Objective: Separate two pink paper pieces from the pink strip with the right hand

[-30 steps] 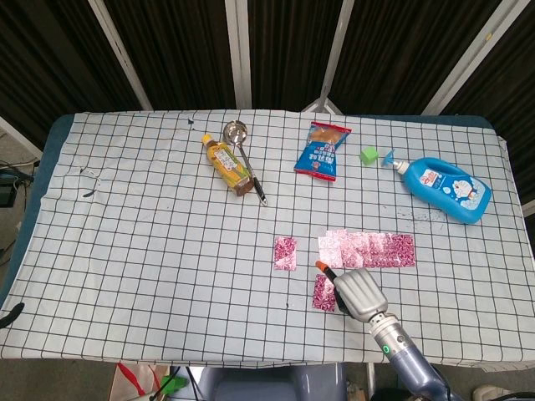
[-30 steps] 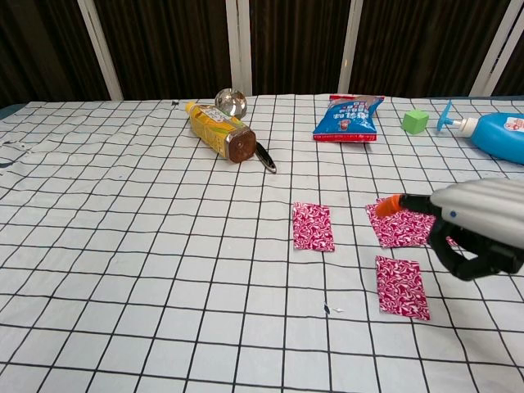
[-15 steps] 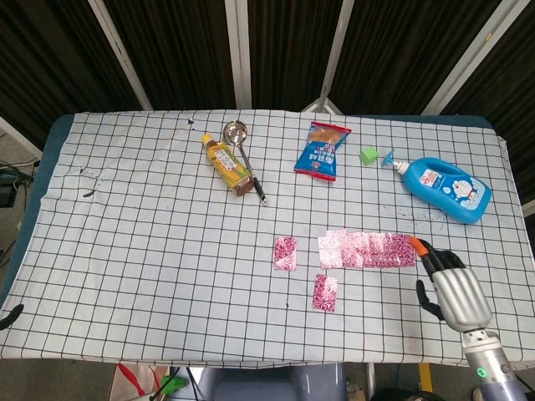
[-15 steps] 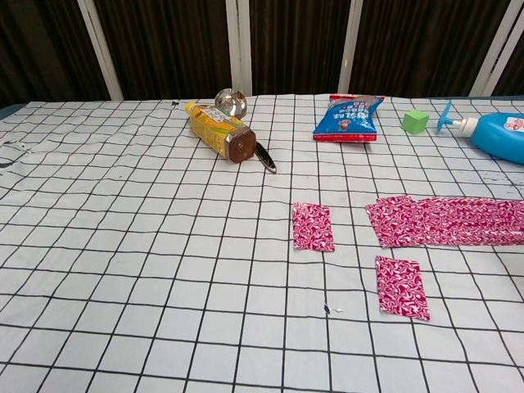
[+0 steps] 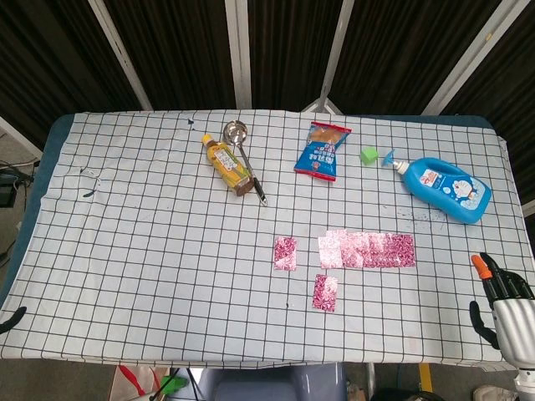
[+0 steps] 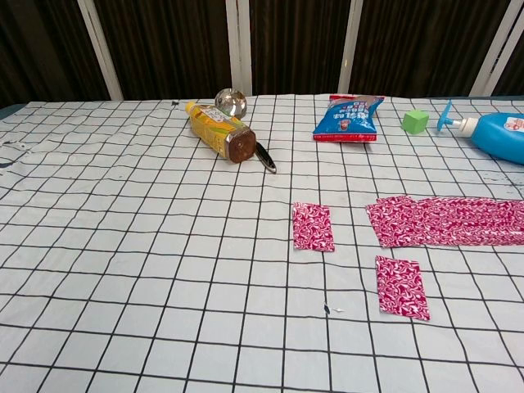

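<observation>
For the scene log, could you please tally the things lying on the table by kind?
Separated pink paper pieces: 2
Pink strip: 1
Yellow drink bottle: 1
Metal ladle: 1
Blue snack bag: 1
Green cube: 1
Blue pump bottle: 1
Total: 8

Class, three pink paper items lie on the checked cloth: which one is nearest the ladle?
The single pink piece left of the pink strip. It lies closest to the ladle; the other loose piece sits nearer the table's front edge.
</observation>
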You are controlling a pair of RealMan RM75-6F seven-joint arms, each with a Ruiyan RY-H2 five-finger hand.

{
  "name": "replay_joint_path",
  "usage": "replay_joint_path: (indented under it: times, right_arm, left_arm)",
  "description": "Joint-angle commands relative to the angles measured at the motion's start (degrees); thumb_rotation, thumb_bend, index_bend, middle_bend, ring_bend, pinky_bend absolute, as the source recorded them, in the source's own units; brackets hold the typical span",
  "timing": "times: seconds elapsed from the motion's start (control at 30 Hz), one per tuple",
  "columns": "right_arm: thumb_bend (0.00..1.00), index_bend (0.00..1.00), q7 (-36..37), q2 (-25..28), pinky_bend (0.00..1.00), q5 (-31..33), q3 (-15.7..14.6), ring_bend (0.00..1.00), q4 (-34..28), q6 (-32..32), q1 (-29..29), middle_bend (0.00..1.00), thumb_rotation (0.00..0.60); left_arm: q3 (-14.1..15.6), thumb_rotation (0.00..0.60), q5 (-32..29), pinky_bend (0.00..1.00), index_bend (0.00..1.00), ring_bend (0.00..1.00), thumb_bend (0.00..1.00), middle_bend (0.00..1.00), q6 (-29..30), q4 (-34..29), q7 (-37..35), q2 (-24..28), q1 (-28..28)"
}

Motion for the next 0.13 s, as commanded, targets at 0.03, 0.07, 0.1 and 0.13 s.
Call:
replay_joint_path:
  times: [0.03, 0.07, 0.1, 0.13]
  right_arm:
    - [0.55, 0.0, 0.2, -0.1, 0.21, -0.2, 0.4, 0.2, 0.1, -0.4, -0.3, 0.09, 0.6]
    - [0.55, 0.0, 0.3, -0.1, 0.21, -0.3, 0.5, 0.2, 0.1, -0.7, -0.4, 0.09, 0.6]
    - [0.55, 0.0, 0.3, 0.0, 0.21, -0.4, 0.6, 0.2, 0.1, -0.9, -0.4, 0.09, 0.6]
    - [0.55, 0.0, 0.3, 0.0, 0.21, -0.5, 0.7, 0.2, 0.1, -1.1, -0.4, 0.09, 0.6]
  left_arm:
    - [-0.1, 0.6, 0.1, 0.08, 0.16, 0.0, 0.28, 0.03, 0.0, 0.2, -0.4, 0.0, -0.1]
    - [-0.2, 0.6, 0.2, 0.08, 0.16, 0.0, 0.28, 0.03, -0.1, 0.2, -0.6, 0.0, -0.2]
    - [-0.2, 0.6, 0.1, 0.08, 0.16, 0.0, 0.28, 0.03, -0.2, 0.3, -0.7, -0.1, -0.3]
    - [-0.3, 0.6, 0.1, 0.08, 0.16, 0.0, 0.28, 0.03, -0.3, 0.3, -0.8, -0.1, -0.4]
